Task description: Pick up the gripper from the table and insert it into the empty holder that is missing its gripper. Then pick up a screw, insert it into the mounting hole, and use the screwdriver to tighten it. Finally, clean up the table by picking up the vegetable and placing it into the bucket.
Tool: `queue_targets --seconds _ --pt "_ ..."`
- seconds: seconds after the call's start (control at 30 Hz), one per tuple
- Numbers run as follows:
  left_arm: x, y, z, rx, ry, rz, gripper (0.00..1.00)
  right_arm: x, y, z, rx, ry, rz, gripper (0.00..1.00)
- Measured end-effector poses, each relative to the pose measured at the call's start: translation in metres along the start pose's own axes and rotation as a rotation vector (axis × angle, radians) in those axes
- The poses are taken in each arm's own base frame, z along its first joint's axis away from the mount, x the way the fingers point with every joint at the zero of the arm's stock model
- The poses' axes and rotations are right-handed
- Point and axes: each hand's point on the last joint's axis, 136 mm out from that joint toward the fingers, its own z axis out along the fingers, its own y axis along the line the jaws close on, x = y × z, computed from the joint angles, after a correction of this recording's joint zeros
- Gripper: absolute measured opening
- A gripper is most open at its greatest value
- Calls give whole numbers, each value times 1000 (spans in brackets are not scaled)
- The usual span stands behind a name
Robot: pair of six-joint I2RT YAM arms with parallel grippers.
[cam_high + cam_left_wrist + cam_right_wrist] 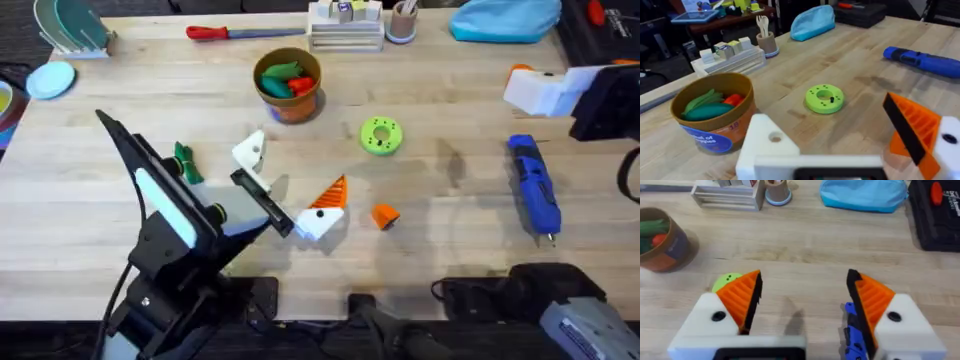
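Nearest the lens is my left arm, rising from the lower left. Its left end effector (290, 178) is spread wide and holds nothing. Of its two white finger bases, the right one carries an orange ribbed pad. The far-left one is the bare holder (250, 152), with its mounting hole open.

Just right of the padded finger, and apart from it, the loose gripper (385, 215) lies on the surface (450, 260). It is too small for me to read which way its ribbed face or long axis points.

My right end effector (805, 297) is also spread and empty, with both pads fitted. It hangs at the far right of the surface, above the far end of the screwdriver (532, 185), which lies with its long axis running near to far, bit toward me.

Judgement: the left arm owns the vacant holder and cannot fit its own part, so the pick falls to the right arm, although the left is much nearer. The piece lies well to the left of the right end effector and nearer to me.

Other items noted:
- lime-green disc (381, 135), beyond the loose piece
- vegetable (185, 162), just beyond the left arm
- bucket (296, 108), farther back, already holding other toy food
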Motion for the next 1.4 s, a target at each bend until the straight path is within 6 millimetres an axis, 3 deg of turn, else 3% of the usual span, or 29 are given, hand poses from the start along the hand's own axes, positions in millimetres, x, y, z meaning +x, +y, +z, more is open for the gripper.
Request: queue_targets --seconds 0.53,0.73,0.97,1.07,1.4 --pt "-1 -7 0 42 -4 -106 993 6 4 0 -24 25 16 993" --pt "-1 -7 0 42 -3 -129 992 21 45 -8 -221 95 11 994" --pt "-1 -7 0 42 -3 -135 993 41 102 -43 -424 204 -116 994" --pt "-1 -7 0 42 -3 -135 992 59 123 -56 -504 277 -142 994" --pt "-1 -7 0 42 -3 -135 994 112 154 -64 -501 532 -111 994"
